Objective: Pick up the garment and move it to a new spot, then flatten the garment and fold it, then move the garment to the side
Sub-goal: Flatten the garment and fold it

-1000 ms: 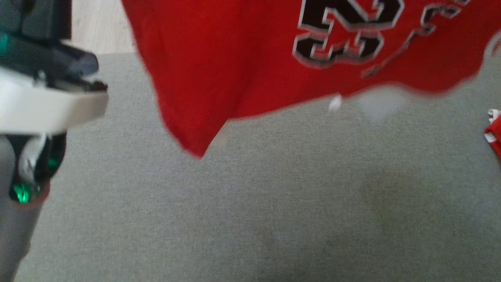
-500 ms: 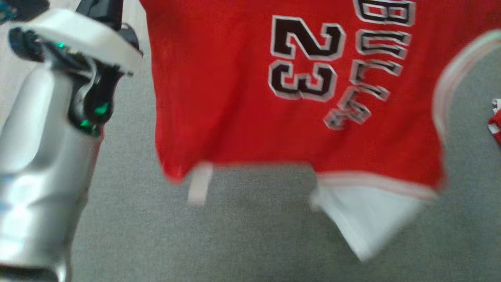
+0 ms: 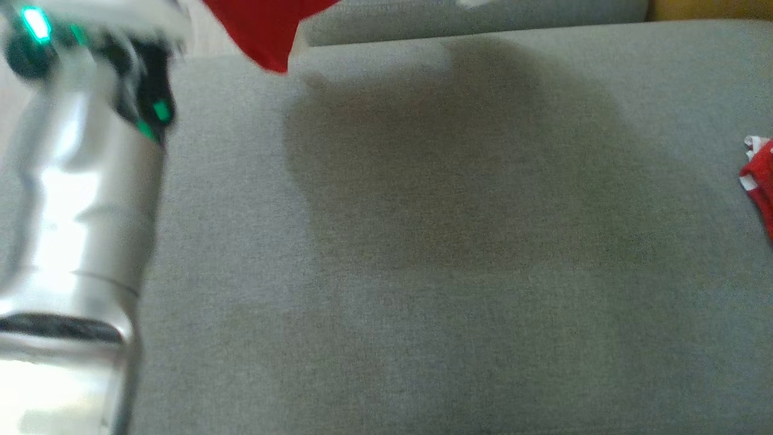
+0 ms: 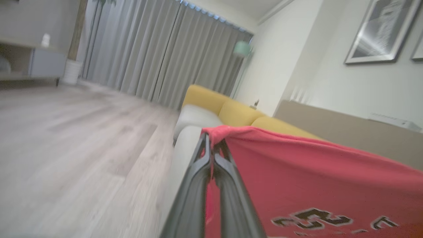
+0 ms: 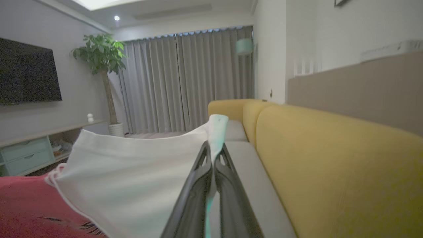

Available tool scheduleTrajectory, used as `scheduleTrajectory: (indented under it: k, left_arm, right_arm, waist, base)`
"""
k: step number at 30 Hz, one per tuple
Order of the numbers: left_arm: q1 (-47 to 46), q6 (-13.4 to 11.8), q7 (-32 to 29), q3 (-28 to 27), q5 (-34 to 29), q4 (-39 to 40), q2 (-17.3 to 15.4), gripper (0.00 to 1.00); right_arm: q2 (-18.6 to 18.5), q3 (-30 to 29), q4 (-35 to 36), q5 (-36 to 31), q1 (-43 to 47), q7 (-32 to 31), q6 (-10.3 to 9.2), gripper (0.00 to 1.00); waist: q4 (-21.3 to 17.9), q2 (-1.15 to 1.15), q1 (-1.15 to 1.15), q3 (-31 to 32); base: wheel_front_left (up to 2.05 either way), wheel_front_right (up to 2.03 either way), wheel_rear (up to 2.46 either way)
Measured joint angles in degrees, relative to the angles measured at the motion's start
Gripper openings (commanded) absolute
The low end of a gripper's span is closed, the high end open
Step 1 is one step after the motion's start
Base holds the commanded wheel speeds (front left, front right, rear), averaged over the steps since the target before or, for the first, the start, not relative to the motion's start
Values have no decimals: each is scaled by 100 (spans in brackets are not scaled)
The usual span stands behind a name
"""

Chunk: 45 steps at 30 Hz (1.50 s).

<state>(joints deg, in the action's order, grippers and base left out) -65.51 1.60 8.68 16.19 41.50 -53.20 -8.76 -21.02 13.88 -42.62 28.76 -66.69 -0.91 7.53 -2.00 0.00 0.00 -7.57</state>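
Note:
The garment is a red jersey with black and white lettering and a white sleeve. In the head view a red corner of the garment (image 3: 266, 30) hangs at the top left, above the grey sofa seat (image 3: 423, 241). My left gripper (image 4: 211, 147) is shut on a red edge of the garment (image 4: 314, 185), which stretches away to the right. My right gripper (image 5: 213, 155) is shut on the garment's white sleeve (image 5: 132, 175); its red body (image 5: 29, 205) shows at the lower left. My silver left forearm (image 3: 78, 229) stands at the left of the head view.
Another red and white cloth (image 3: 760, 181) lies at the seat's right edge. The yellow sofa back (image 5: 330, 165) runs along the far side. Wooden floor (image 4: 72, 148) lies off the sofa's left end, with grey curtains (image 5: 185, 82), a potted plant (image 5: 102, 66) and a TV (image 5: 26, 72) beyond.
The garment has gone out of the head view, leaving a red corner at the top and its shadow on the seat. The left forearm has shifted.

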Motion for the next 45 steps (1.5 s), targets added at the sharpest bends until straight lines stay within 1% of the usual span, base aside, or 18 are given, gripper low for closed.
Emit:
scheduleTrajectory:
  k: [4, 6, 8, 10, 14, 15, 19, 21, 25, 26, 29, 31, 33, 35, 38, 40, 43, 45]
  left_arm:
    - [600, -8, 144, -118, 197, -1035, 305, 0]
    - [933, -53, 209, -119, 243, -1468, 447, 0]
    - [1208, -87, 281, -115, 291, -1809, 559, 0]
    - [1410, -164, 325, -110, 297, -1954, 638, 0]
    - [1592, -143, 402, 27, 294, -2027, 722, 0]
    - [1638, -64, 438, 105, 274, -2022, 726, 0]
    - [1998, 100, 559, 182, 177, -1790, 723, 0]
    - [2327, 85, 559, 103, 89, -1349, 664, 0]
    - [3128, 85, 559, -38, -226, -290, 374, 0]
    - [3361, 55, 559, -92, -264, -42, 300, 0]
    - [4141, -166, 559, -129, -396, 811, 19, 0]
    - [4701, -410, 455, -126, -452, 1552, -144, 0]
    - [5302, -733, 83, -113, -480, 2476, -314, 0]
    - [5944, -1089, -336, -114, -502, 3591, -517, 0]
    - [6867, -1679, -1002, -136, -576, 5201, -875, 0]
    - [7407, -2007, -1427, -157, -578, 6081, -1090, 0]
    - [7967, -2340, -1914, -181, -578, 6948, -1313, 0]
    - [8117, -2446, -2162, -187, -576, 7228, -1402, 0]
  right_arm:
    - [380, 600, -726, 338, 638, 119, 0, 0]
    - [566, 745, -1109, 559, 1045, 200, 0, 0]
    - [705, 936, -1413, 776, 1402, 253, 0, 0]
    - [821, 1141, -1574, 944, 1658, 302, 0, 0]
    - [870, 1461, -1522, 1358, 1967, 528, 0, 0]
    - [854, 1535, -1448, 1457, 2072, 603, 0, 0]
    - [731, 1829, -909, 1855, 2719, 917, 0, 0]
    - [566, 1953, -558, 2014, 3147, 1034, 0, 0]
    - [138, 1867, 179, 2261, 4055, 1235, 0, 0]
    - [45, 1788, 394, 2279, 4288, 1261, 0, 0]
    - [-160, 1462, 1079, 2278, 5014, 1276, 0, 0]
    - [-219, 1160, 1545, 2212, 5498, 1133, 0, 0]
    - [-232, 773, 2058, 2086, 6019, 838, 0, 0]
    - [-222, 345, 2591, 1842, 6583, 382, 0, 0]
    - [27, -391, 3515, 1430, 7458, -417, 0, 0]
    - [352, -893, 4201, 1095, 8028, -985, 0, 0]
    - [864, -1440, 5149, 610, 8660, -1805, 0, 0]
    - [1151, -1652, 5611, 361, 8807, -2224, 0, 0]
  waist:
    - [-43, 0, 1, -122]
    - [-48, 0, 0, -177]
    - [-44, 0, 1, -232]
    - [-34, 0, -1, -284]
    - [33, 0, 0, -356]
    - [58, 0, 0, -359]
    - [70, 0, -1, -286]
    - [61, 0, -1, -214]
    - [75, 0, -1, -46]
    - [81, 0, -1, 2]
    - [87, 0, -1, 135]
    - [81, 0, -1, 216]
    - [74, 0, -1, 287]
    - [72, 0, -1, 330]
    - [63, 0, -1, 360]
    - [56, 0, -1, 362]
    - [40, 0, -1, 344]
    - [38, 0, -1, 326]
  base:
    - [0, 0, 0]
    - [0, 0, 0]
    - [0, 0, 0]
    - [0, 0, 0]
    - [0, 0, 0]
    - [0, 0, 0]
    - [0, 0, 0]
    - [0, 0, 0]
    - [0, 0, 0]
    - [0, 0, 0]
    - [0, 0, 0]
    - [0, 0, 0]
    - [0, 0, 0]
    - [0, 0, 0]
    - [0, 0, 0]
    - [0, 0, 0]
    - [0, 0, 0]
    - [0, 0, 0]
